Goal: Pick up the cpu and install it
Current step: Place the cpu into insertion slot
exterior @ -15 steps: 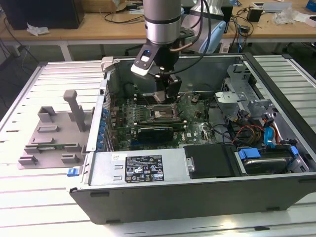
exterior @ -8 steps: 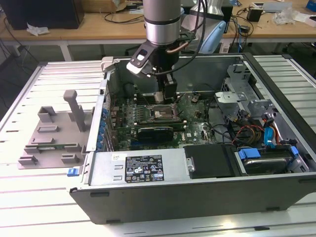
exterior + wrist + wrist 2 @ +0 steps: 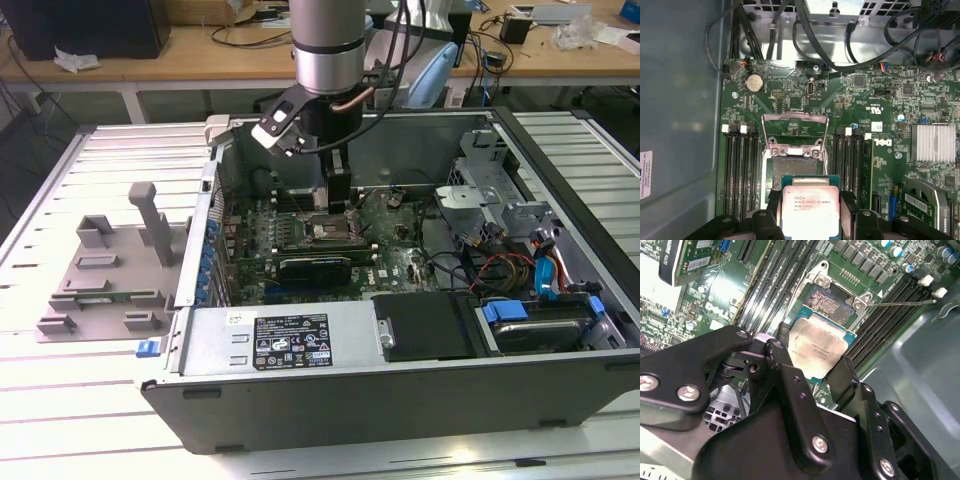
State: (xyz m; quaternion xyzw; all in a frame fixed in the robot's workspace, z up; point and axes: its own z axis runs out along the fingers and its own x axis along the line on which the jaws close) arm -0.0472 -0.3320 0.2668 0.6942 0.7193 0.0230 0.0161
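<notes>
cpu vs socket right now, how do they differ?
The cpu has a pale silver top; the socket shows a bare contact bed. The cpu is clamped in the end effector; the socket lies fixed in the motherboard, its metal frame flipped open. Both are square.

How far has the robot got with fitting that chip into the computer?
Picking up looks done: the gripper is shut on the cpu, holding it by two edges inside the computer case. In hand: the chip hangs over the motherboard, partly overlapping the open socket, whose metal frame stands lifted. Left: the cpu is not yet seated in the socket.
</notes>
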